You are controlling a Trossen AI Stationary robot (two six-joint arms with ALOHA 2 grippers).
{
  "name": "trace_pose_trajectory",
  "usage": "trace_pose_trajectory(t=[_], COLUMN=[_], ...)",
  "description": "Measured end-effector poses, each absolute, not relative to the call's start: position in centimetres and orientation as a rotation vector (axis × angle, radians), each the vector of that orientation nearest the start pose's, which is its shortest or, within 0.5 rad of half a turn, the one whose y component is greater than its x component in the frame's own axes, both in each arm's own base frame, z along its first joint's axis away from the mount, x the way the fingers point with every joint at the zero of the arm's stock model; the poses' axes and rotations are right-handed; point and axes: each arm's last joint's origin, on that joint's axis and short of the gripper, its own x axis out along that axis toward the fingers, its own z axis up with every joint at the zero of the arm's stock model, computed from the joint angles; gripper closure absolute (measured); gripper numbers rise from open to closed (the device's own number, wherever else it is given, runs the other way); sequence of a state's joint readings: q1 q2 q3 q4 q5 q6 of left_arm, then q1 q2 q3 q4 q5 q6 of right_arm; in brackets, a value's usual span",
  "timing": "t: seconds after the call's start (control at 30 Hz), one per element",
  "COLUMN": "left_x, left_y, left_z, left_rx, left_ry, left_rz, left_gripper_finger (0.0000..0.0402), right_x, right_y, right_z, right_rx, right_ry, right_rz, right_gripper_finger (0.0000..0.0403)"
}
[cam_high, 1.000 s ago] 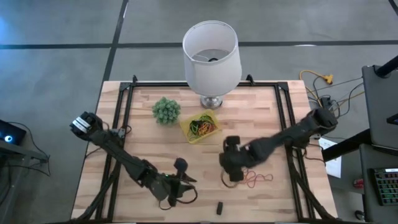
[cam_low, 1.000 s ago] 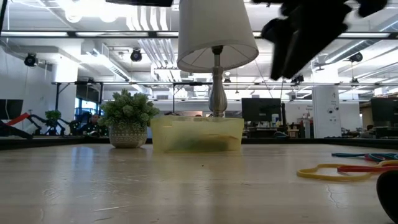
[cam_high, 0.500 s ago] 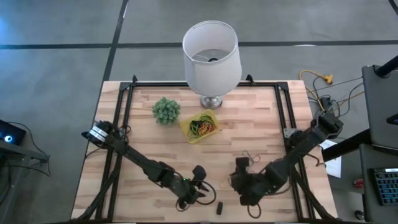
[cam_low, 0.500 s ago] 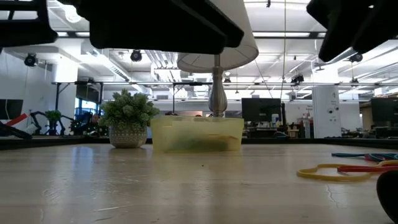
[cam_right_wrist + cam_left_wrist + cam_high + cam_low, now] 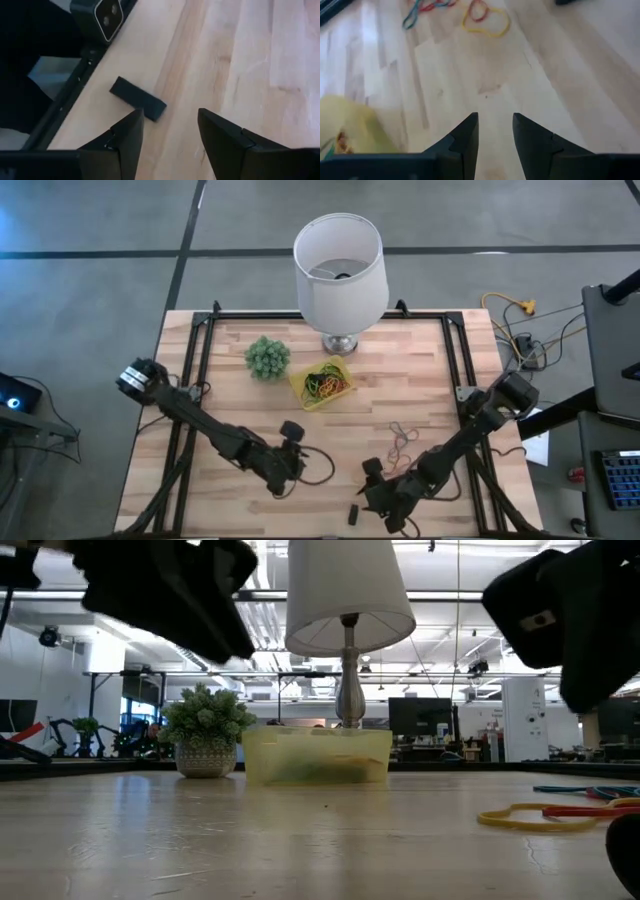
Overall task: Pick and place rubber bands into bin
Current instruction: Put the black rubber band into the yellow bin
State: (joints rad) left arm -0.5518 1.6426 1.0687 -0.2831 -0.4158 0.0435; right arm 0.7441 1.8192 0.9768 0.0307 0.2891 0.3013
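Loose rubber bands [image 5: 400, 442] lie flat on the wooden table, right of centre. They also show in the low view [image 5: 545, 812] and ahead of the fingers in the left wrist view [image 5: 485, 20]. The yellow bin [image 5: 322, 383] sits flat in front of the lamp and holds several coloured bands. My left gripper [image 5: 298, 454] hovers open, left of the loose bands and nearer the front edge than the bin. My right gripper [image 5: 374, 498] hovers open near the front edge, pointing at a small dark stubby piece [image 5: 137, 98].
A white lamp [image 5: 340, 265] stands at the far edge behind the bin, and a fuzzy green ball plant [image 5: 267, 357] stands left of the bin. The dark stubby piece [image 5: 352, 513] lies near the front edge. Black rails [image 5: 195, 370] run along the table's sides.
My right gripper has moved from beside the loose bands toward the table's near edge, and now hangs by the dark stubby piece. My left gripper swung toward the right along the near edge, then came back left and slightly farther in. The bands stayed where they were.
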Motion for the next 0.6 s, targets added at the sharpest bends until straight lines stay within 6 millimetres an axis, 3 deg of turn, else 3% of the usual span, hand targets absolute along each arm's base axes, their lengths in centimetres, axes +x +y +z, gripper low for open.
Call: trace_pose_trajectory(t=[0.13,0.3,0.6], left_x=[28.0,27.1,26.3], left_y=[-15.9,-15.4,-15.1], left_z=[21.9,22.3,21.6], left_rx=[0.38,0.342,0.319], left_ry=[0.784,0.756,0.718], left_rz=[-0.088,-0.046,-0.038], left_gripper_finger=[0.0297,0.0297,0.0297], right_x=[28.0,28.7,29.2], right_y=[24.7,25.3,26.1], right_z=[13.9,12.5,12.2], right_rx=[-0.192,-0.278,-0.288], right_ry=[0.732,0.817,0.894], right_rz=[0.356,0.361,0.358], right_gripper_finger=[0.022,0.022,0.022])
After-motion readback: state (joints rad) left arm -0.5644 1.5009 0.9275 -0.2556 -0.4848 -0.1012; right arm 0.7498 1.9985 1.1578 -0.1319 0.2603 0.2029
